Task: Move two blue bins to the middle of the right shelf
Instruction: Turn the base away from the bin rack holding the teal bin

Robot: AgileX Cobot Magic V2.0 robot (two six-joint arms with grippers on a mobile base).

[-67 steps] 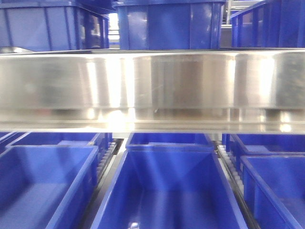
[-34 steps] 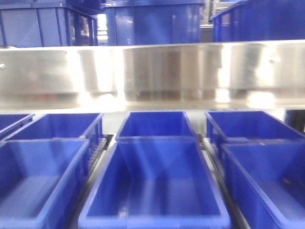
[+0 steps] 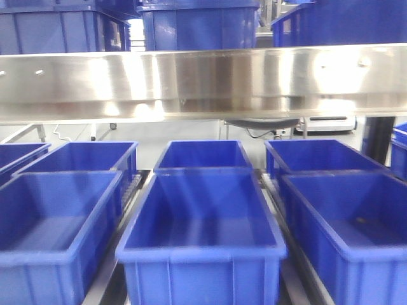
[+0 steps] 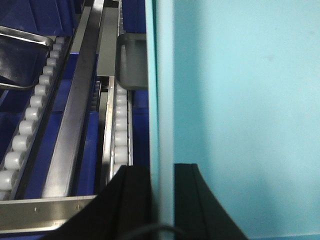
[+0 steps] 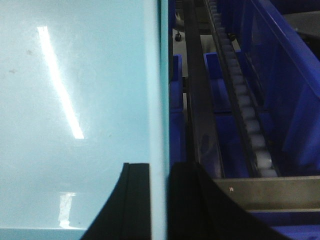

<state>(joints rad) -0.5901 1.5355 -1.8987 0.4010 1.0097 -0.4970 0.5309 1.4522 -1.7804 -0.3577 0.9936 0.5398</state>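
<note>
Gripping cyan bin [image 4: 240,100] from both sides: left claw [image 4: 161,175] on one wall, right claw [image 5: 159,175] opposite; shelf rail [image 3: 203,82] ahead.

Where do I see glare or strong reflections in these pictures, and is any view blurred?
Front view: white glare patches on the steel rail; the dark blue bins look slightly soft. Right wrist view: one bright slanted streak on the pale blue bin wall. Left wrist view: even light, no glare; the black fingers show almost no detail.
</note>
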